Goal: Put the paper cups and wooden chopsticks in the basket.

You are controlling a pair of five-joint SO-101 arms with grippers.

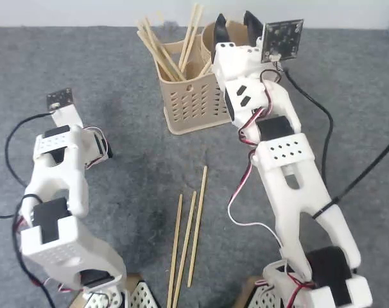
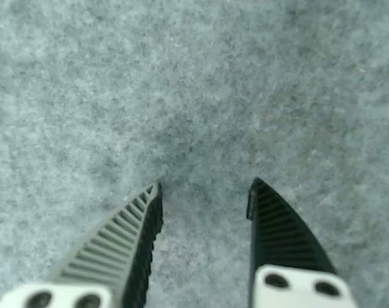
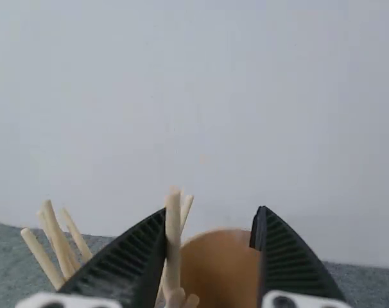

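Standing in the basket [image 1: 194, 102] at the far side of the tabletop [image 1: 117, 77], a cup [image 1: 208, 40] and a bunch of chopsticks [image 1: 161, 52] are held upright by its walls, the sticks fanned against the rim. The right claw [image 1: 235, 24] is held just above the cup with its jaws apart and nothing between them. In the right wrist view the cup [image 3: 220, 266] is seen below the gap of that claw [image 3: 212, 218], and one stick rises beside a jaw; whether it touches cannot be told. This pose is judged to suit a release over the basket.

Three loose chopsticks [image 1: 189, 231] are laid side by side on the tabletop between the two arms, well apart from the basket, so the task is judged unfinished. The left claw [image 2: 206, 186] is pointed down at bare grey surface, jaws spread and empty, off to the side of the sticks. A pinch across a thin stick lying flat is judged awkward; slipping is the likely risk.
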